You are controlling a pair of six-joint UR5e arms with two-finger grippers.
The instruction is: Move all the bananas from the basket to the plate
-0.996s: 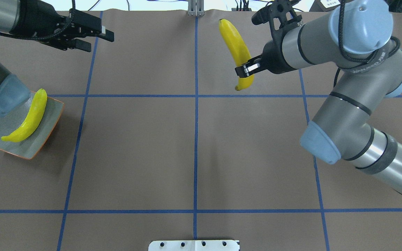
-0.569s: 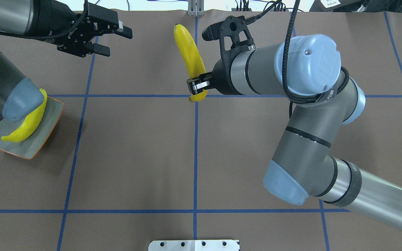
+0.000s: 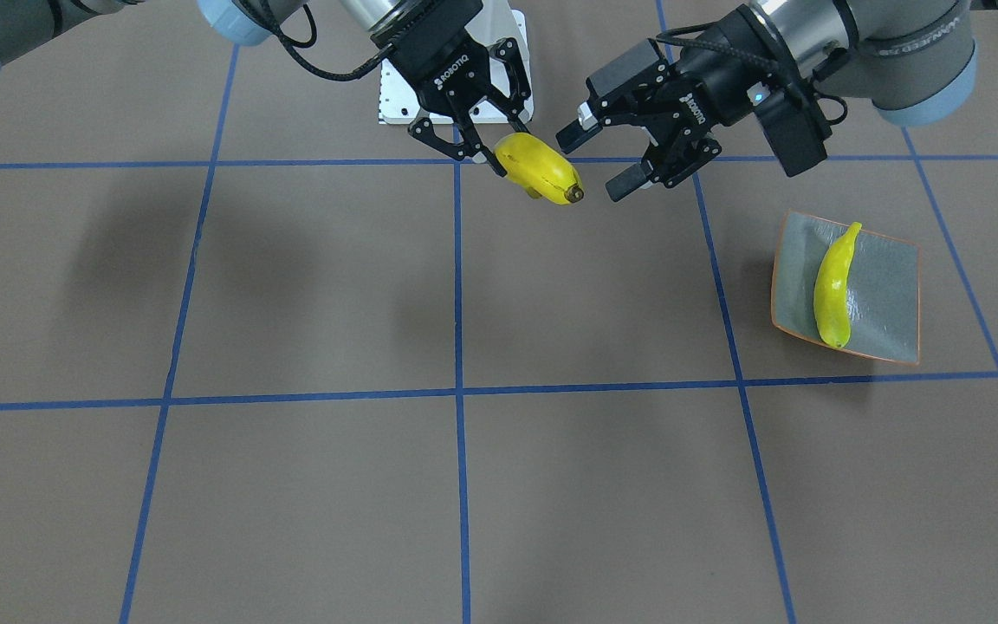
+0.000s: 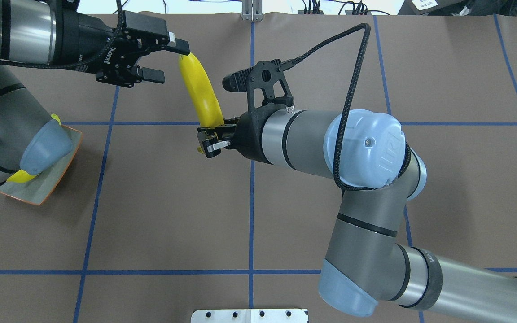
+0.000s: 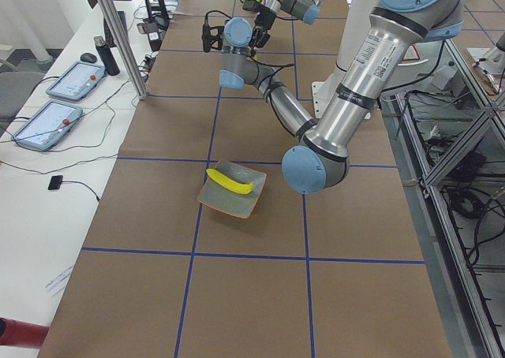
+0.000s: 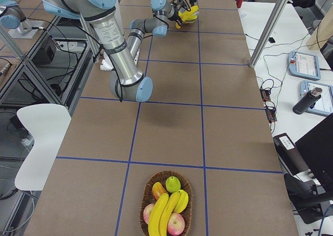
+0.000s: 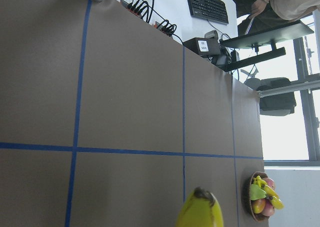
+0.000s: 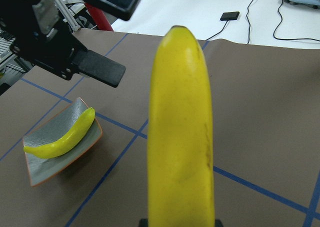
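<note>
My right gripper point(image 4: 208, 142) point(image 3: 489, 154) is shut on the near end of a yellow banana point(image 4: 200, 94) point(image 3: 542, 171) point(image 8: 182, 137), held above the table. My left gripper point(image 4: 172, 62) point(image 3: 590, 165) is open, and the banana's dark far tip point(image 7: 200, 212) sits just at its mouth; whether they touch I cannot tell. A second banana point(image 3: 832, 282) point(image 5: 229, 182) lies on the grey-green plate point(image 3: 893, 303) point(image 4: 54, 181) point(image 8: 42, 164) at my left. The wicker basket point(image 6: 147, 199) point(image 7: 246, 197) at the table's far right end holds more bananas point(image 6: 162, 215).
Apples and a green fruit point(image 6: 173, 184) share the basket with the bananas. My left arm's elbow point(image 4: 45, 146) hangs over the plate. Blue tape lines point(image 4: 251, 202) divide the brown table. A white mounting plate point(image 4: 249, 315) sits at the near edge.
My right arm has swung left across the table with the banana. My left gripper has moved right to meet the banana's tip, and its elbow now covers most of the plate's banana.
</note>
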